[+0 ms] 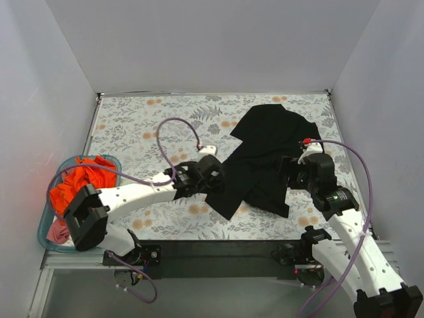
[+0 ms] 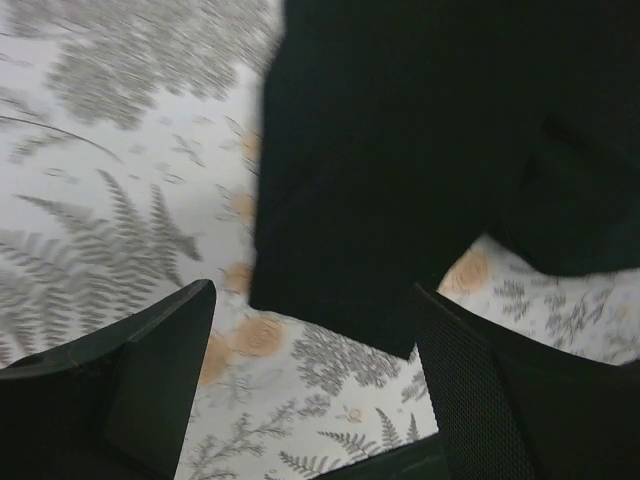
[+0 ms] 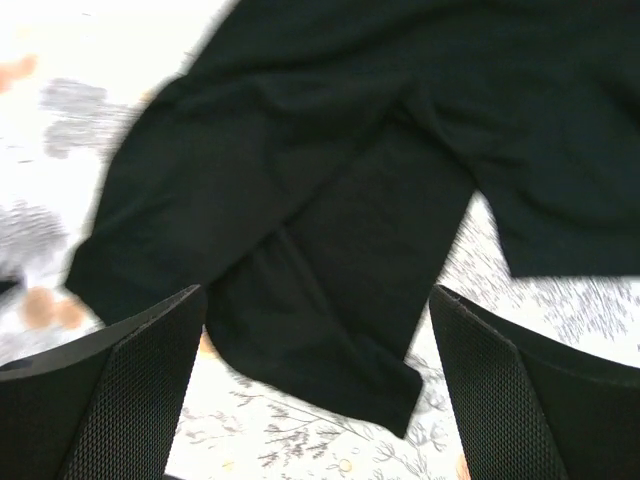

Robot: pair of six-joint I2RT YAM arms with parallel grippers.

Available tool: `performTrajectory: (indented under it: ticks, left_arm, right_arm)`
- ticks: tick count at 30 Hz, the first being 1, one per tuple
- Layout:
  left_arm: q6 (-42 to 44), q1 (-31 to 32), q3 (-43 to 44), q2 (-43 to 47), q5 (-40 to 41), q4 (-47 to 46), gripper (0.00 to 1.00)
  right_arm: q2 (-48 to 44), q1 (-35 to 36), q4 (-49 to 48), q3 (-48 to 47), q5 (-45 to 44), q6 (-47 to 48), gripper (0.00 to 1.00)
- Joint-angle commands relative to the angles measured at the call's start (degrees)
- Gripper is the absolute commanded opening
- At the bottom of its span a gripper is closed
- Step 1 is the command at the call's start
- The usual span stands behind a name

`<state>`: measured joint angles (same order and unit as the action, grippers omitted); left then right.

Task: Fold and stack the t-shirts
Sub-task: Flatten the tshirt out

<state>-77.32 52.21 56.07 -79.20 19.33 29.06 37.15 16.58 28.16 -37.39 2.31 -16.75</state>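
Overhead, the left arm reaches low from its base across the table (image 1: 132,126) toward the centre, forearm nearly level, with the left end effector (image 1: 213,173) at the near-left edge of the black t-shirt (image 1: 265,156). In the left wrist view its two fingers stand well apart, and a hem corner of the black cloth lies on the table between them; whether either finger touches the cloth cannot be told. The right arm rises from its base and bends inward, so the right end effector (image 1: 290,173) sits over the shirt's right side. Its fingers are also spread wide and nothing is clamped; the right wrist view shows overlapping black folds below them. The black t-shirt lies rumpled and unfolded on the right half of the table. Its long axis runs diagonally, from the far right down to a point at the near centre. At the left edge sits a teal basket (image 1: 42,228) holding a bunched orange-red t-shirt (image 1: 79,180), with a bit of pink cloth (image 1: 58,230) at its near end.
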Motion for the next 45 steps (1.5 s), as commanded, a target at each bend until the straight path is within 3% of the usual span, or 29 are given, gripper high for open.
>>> performTrajectory:
  ticks: [1,7,13,22,35,45]
  left_arm:
    - [-0.38,7.72,3.33,-6.99,-2.2,0.82,0.77]
    - [3.48,13.27,9.66,-15.71,3.16,4.25,0.76]
    - [3.32,13.36,12.13,-21.17,2.9,6.0,0.76]
    - [3.75,15.38,14.94,-24.34,1.85,9.61,0.74]
    - [7.62,19.87,19.94,-28.81,-3.25,13.3,0.48]
    - [9.55,18.29,19.78,-32.42,-8.51,13.74,0.41]
  right_arm:
    - [4.07,-0.14,1.28,1.0,-10.72,-4.16,0.98]
    - [9.78,-8.9,1.72,0.03,-22.16,-3.99,0.9]
    - [15.76,-19.38,0.84,-2.42,-17.69,-4.78,0.87]
    - [16.73,-20.09,-1.18,-1.64,-13.91,-5.66,0.86]
    - [12.87,-20.09,-1.27,0.56,-9.78,-5.66,0.86]
    - [10.84,-20.09,-1.18,1.7,-8.28,-5.4,0.85]
